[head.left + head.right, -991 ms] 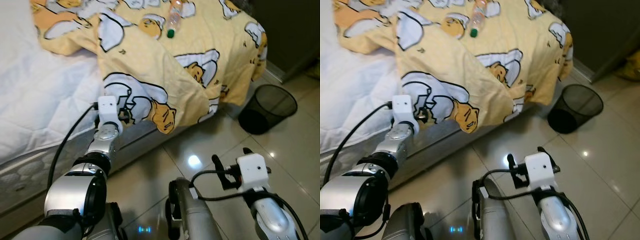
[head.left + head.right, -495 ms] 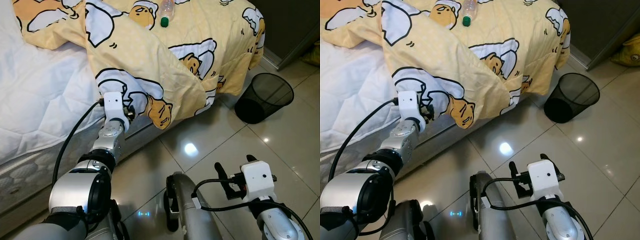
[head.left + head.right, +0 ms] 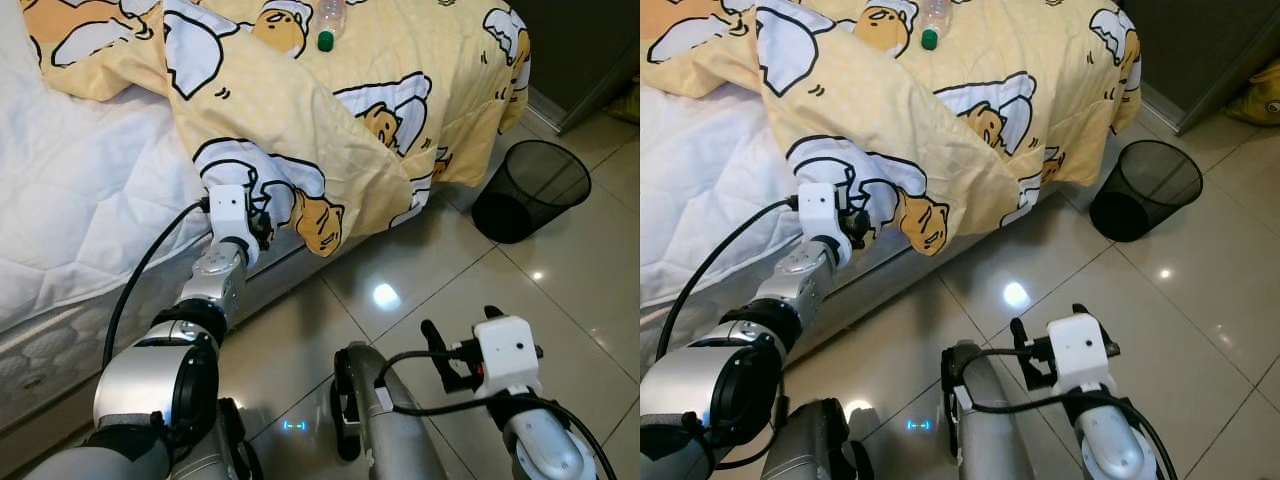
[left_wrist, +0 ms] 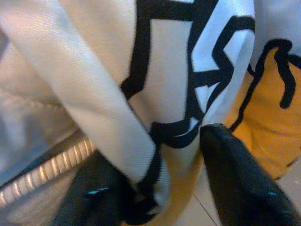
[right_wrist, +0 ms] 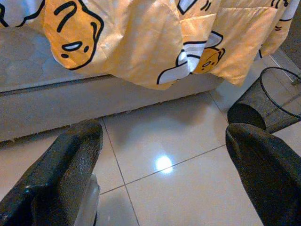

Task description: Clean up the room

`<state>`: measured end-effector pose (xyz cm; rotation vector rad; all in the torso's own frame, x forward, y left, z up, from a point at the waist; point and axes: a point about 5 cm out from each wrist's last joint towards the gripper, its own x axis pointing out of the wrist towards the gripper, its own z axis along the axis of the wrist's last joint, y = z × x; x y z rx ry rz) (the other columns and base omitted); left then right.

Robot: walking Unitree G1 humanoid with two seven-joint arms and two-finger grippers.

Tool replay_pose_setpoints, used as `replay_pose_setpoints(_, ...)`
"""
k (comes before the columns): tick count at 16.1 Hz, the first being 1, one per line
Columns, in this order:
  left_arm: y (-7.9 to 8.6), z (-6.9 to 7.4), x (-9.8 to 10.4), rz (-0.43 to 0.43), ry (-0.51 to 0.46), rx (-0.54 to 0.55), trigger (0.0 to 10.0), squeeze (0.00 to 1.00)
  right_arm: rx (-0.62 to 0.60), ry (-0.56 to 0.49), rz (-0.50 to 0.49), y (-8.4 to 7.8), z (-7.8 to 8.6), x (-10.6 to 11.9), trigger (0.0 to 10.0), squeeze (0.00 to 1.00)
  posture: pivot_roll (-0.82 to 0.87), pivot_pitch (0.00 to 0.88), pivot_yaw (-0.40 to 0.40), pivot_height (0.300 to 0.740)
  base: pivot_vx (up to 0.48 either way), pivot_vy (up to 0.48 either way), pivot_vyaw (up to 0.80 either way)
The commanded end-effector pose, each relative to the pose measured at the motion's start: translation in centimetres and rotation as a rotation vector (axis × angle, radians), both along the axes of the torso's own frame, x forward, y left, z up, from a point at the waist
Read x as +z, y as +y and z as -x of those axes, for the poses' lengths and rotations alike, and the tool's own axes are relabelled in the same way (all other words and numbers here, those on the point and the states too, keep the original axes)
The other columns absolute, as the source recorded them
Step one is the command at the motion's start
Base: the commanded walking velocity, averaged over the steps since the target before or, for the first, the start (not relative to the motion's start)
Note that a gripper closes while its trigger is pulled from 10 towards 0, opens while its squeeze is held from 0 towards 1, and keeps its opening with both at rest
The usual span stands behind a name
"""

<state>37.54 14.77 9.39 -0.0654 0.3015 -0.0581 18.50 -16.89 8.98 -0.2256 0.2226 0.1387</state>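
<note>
Yellow cartoon blanket (image 3: 330,120) edge pinched between left gripper (image 4: 164,188) fingers at bed side, fingers moved and closed since earlier. Right gripper (image 5: 160,141) spread wide, nothing held. Straightening probably pending.

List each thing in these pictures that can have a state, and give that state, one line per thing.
Blanket: rumpled, its edge hanging off the bed.
Plastic bottle: lying on the blanket, green cap on.
Wastebasket: upright on the floor.
Left gripper: gripping a blanket fold.
Right gripper: open above the floor.
</note>
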Motion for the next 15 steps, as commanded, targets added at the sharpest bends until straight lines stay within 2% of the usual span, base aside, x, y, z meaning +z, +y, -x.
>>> replay_pose_setpoints(1,-0.4,0.8,-1.5,-0.014,0.05,-0.05,0.0,0.0,-0.023,0.034,-0.002,-0.4,0.3,-0.6,10.0,0.0,-0.41,0.245,-0.035,0.63,0.0,0.0,0.0)
replay_pose_setpoints(4,-0.8,1.0,-1.7,-0.015,0.05,-0.103,0.0,0.0,-0.011,0.032,-0.017,0.2,0.1,-0.8,10.0,0.0,-0.39,0.244,-0.03,0.63,0.0,0.0,0.0)
replay_pose_setpoints(8,-0.5,1.1,-1.9,-0.036,0.07,-0.091,0.0,0.0,0.002,0.021,-0.036,0.7,-0.3,-0.7,10.0,0.0,-0.38,0.236,-0.025,0.63,0.0,0.0,0.0)
replay_pose_setpoints(9,-0.5,1.1,-1.9,-0.047,0.074,-0.096,10.0,0.0,0.023,0.02,-0.049,0.8,-0.5,-0.7,10.0,0.0,-0.38,0.238,-0.022,0.63,0.0,0.0,0.0)
replay_pose_setpoints(11,-0.3,1.1,-2.0,-0.052,0.072,-0.094,10.0,0.0,0.191,0.045,-0.084,2.3,-0.7,-0.5,10.0,0.0,-0.37,0.239,-0.025,0.63,0.0,0.0,0.0)
replay_pose_setpoints(15,-0.5,1.1,-1.9,-0.067,0.051,-0.104,10.0,0.0,0.241,0.067,-0.094,2.6,-0.9,-0.5,10.0,0.0,-0.36,0.234,-0.033,0.63,0.0,0.0,0.0)
